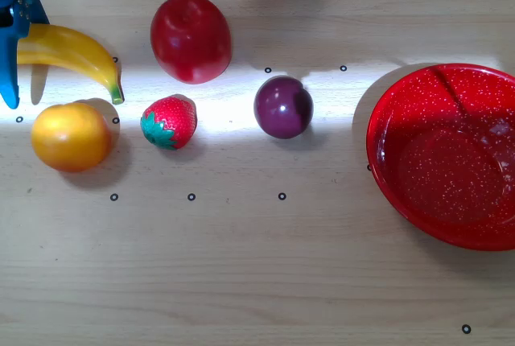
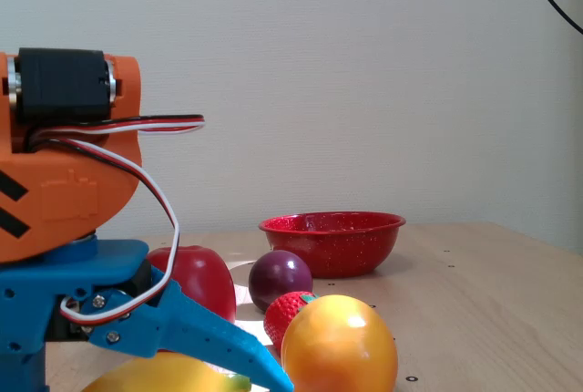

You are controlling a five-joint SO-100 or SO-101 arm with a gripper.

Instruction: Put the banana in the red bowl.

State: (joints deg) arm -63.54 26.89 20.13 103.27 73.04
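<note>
From the overhead view I see my blue gripper (image 1: 14, 40) at the worktop's left edge, near the far corner, its fingers open at the thick end of the banana (image 1: 74, 52), whose green stem tip points toward the orange fruit (image 1: 71, 135) just beside it. A strawberry (image 1: 170, 121), red apple (image 1: 191, 38) and purple plum (image 1: 283, 107) sit toward the middle. The red bowl (image 1: 386, 113) sits well apart at the right edge.

Apple (image 1: 191, 38), plum (image 1: 283, 106), strawberry (image 1: 170, 121) (orange (image 1: 71, 136) beside).
</note>
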